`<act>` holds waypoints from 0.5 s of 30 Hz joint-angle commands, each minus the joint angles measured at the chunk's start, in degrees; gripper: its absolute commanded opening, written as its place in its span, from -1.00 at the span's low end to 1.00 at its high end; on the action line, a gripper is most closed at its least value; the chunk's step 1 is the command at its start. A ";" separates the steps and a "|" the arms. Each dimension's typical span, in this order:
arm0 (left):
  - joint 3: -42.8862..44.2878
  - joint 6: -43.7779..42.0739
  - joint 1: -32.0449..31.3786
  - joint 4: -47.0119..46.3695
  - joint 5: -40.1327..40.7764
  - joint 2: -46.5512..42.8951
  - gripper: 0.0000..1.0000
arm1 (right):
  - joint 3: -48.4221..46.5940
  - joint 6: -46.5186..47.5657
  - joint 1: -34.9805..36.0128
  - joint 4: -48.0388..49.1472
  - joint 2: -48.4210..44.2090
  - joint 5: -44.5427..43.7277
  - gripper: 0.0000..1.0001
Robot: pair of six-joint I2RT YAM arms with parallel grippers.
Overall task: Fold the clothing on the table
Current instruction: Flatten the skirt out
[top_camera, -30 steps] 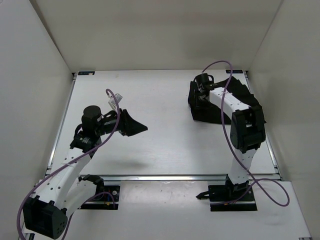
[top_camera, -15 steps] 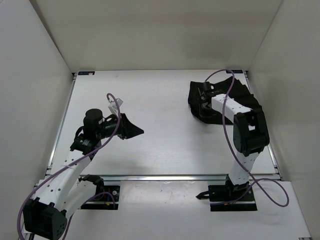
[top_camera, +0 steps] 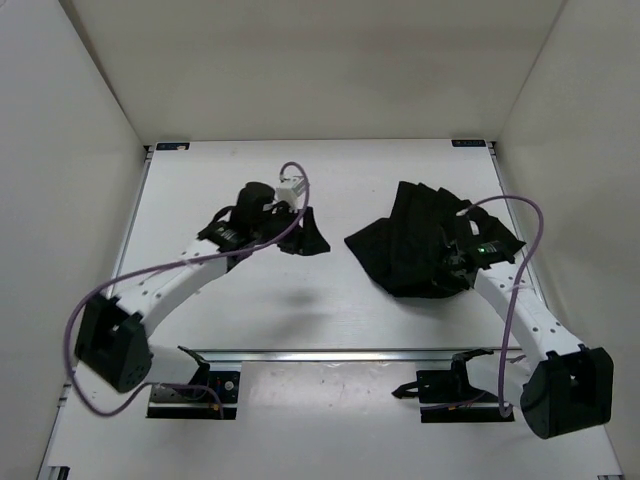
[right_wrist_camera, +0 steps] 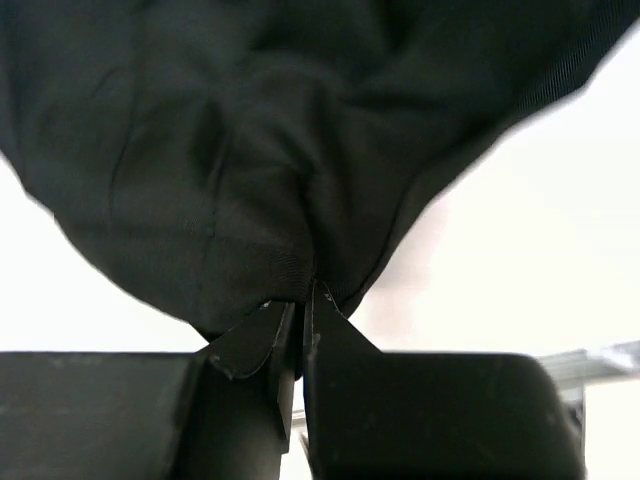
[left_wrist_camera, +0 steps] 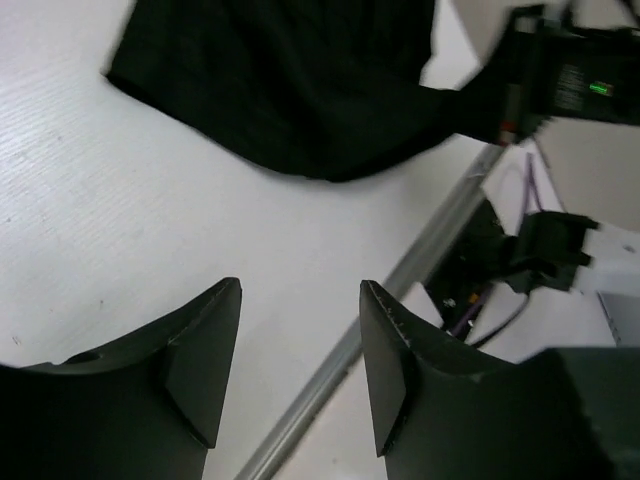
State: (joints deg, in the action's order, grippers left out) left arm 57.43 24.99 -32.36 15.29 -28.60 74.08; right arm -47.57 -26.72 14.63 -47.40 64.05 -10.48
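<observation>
Clothing (top_camera: 410,245) dragged nearer centre, white table (top_camera: 330,300), white walls (top_camera: 320,70)

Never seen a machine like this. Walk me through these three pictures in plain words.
Two robot arms are bolted at the near edge of a white table. One picture looks down from above; the other two come from a camera on each wrist. The clothing, a black pleated garment, lies bunched on the right side. The right gripper is pinched shut on its edge. The left gripper is open and empty, above bare table beside it.
</observation>
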 commanded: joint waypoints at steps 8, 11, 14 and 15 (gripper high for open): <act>18.22 5.68 -4.38 5.45 12.77 31.98 0.23 | 3.09 1.40 -4.26 -1.74 -4.72 3.44 -1.00; 23.50 5.15 -4.47 6.94 14.36 37.52 0.26 | 3.63 1.59 -4.70 -1.12 -5.16 4.58 -1.00; 26.50 5.50 -4.38 6.16 15.06 41.65 0.33 | 4.06 3.42 -6.37 -0.15 -5.78 5.64 -0.99; 27.46 5.68 -3.86 6.42 14.98 42.89 0.33 | 4.24 3.78 -6.63 -0.41 -5.78 5.73 -1.00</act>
State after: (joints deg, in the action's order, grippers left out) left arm 80.75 29.95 -36.60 21.91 -15.73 116.81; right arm -43.68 -24.77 9.06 -49.21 59.46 -5.98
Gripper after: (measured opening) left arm 0.660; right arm 0.011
